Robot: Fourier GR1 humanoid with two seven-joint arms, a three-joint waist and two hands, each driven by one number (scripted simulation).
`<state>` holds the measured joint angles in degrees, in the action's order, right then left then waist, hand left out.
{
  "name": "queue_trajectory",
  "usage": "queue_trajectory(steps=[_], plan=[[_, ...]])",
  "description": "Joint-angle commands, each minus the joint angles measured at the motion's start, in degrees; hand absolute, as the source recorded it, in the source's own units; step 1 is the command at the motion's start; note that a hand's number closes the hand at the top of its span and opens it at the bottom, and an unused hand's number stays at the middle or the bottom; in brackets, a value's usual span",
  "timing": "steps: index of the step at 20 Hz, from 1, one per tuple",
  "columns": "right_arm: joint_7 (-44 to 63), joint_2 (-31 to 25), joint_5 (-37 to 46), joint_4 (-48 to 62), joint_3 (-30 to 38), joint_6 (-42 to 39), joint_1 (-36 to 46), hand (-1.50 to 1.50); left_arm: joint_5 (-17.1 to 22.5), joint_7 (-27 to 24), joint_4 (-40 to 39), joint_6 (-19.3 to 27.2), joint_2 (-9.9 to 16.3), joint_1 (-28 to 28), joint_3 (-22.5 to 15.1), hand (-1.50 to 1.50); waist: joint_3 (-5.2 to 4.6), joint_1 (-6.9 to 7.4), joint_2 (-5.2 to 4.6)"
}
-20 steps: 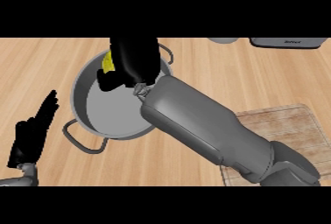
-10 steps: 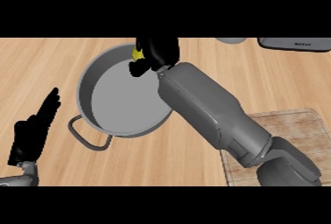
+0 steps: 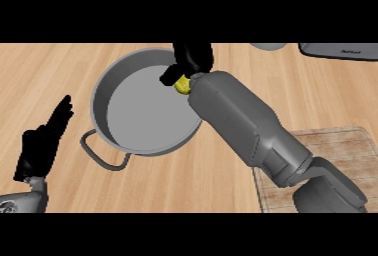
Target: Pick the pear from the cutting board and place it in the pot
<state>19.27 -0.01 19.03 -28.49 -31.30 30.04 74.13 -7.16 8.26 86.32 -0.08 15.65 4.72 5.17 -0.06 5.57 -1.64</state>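
Over one pear (image 3: 181, 84) in one pot (image 3: 145, 108), right hand (image 3: 192, 59) fingers curl; left hand (image 3: 46, 142) rests, fingers straight.

Two grey, smooth-shelled forearms built in blocky segments, each ending in a matte black hand, right hand (image 3: 190, 59) and left hand (image 3: 43, 142), slender-fingered.

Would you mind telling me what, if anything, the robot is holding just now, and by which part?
The robot holds nothing; the yellow pear is in the pot; only its lower end shows.
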Motion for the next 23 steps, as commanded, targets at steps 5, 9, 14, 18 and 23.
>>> queue_trajectory(steps=[5,9,14,18,23], plan=[[-14.5,0.0,-10.5,-7.0,7.4,14.1,-3.6,-1.5,0.1,0.7,0.3,-0.2,-0.4,0.5,-0.2,0.0,0.15,0.22,-0.14],[-16.0,0.0,-18.1,-9.8,9.7,14.9,-2.1,-1.5,0.2,-2.4,-1.3,0.0,-0.3,-0.8,1.0,0.0,0.04,-0.8,0.5],[-21.1,0.0,-25.2,-11.1,8.9,8.2,-6.5,-1.5,0.1,-0.2,2.1,0.2,-0.3,-4.4,1.5,0.0,0.06,-3.07,1.24],[-20.0,0.0,-27.3,-15.8,8.7,5.3,-9.2,-1.5,0.7,2.6,5.8,-0.3,-0.1,-6.5,2.1,0.0,0.08,-4.06,1.6],[-25.4,-3.7,-25.3,-26.3,11.3,0.9,-23.8,-1.5,0.6,0.3,1.8,-0.4,0.5,-4.6,4.0,0.0,0.08,-5.7,1.74]])
